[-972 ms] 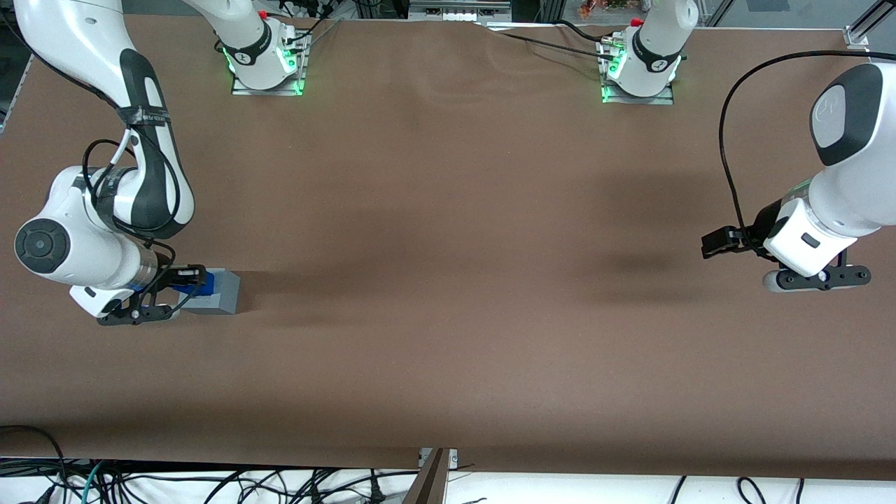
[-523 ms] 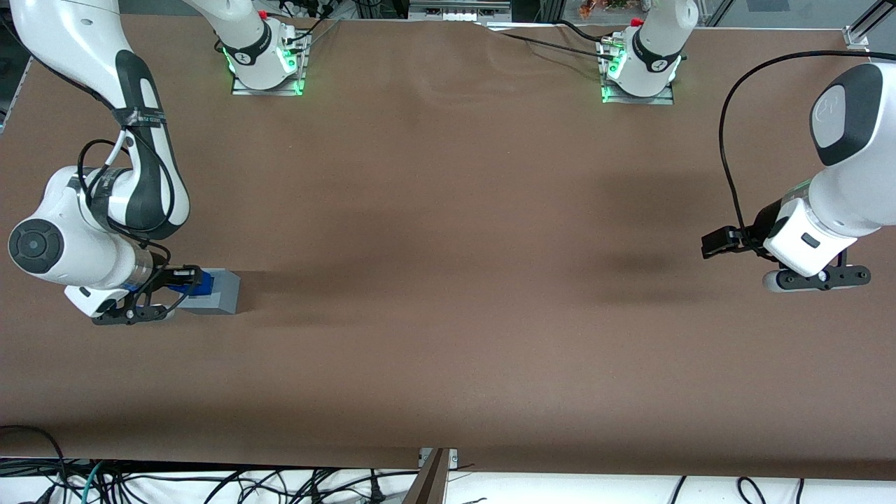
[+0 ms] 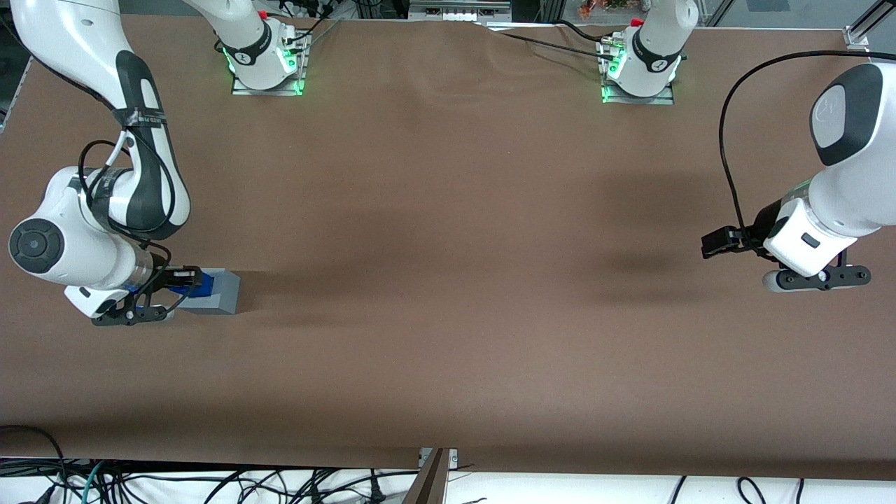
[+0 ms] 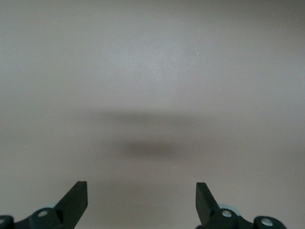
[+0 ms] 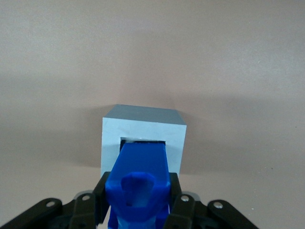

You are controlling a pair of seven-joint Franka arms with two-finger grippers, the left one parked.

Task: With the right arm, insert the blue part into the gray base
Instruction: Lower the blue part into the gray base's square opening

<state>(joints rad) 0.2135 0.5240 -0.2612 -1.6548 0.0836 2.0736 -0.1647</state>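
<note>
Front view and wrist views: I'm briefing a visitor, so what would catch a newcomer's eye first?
The bright blue part stands out most: the right arm's hand is shut on it, its tip at the square recess of the gray base. In the front view this cluster sits at the working arm's end of the brown table. The green lights at the two arm mounts come next.

My jaws (image 5: 138,210) are mostly cut off by my wrist picture's edge, and the blue part (image 5: 140,183) they clamp shows between my fingertips and covers most of the recess of the gray base (image 5: 143,138). From the front, my wrist covers part of the base, and how deep the part sits I cannot tell.
</note>
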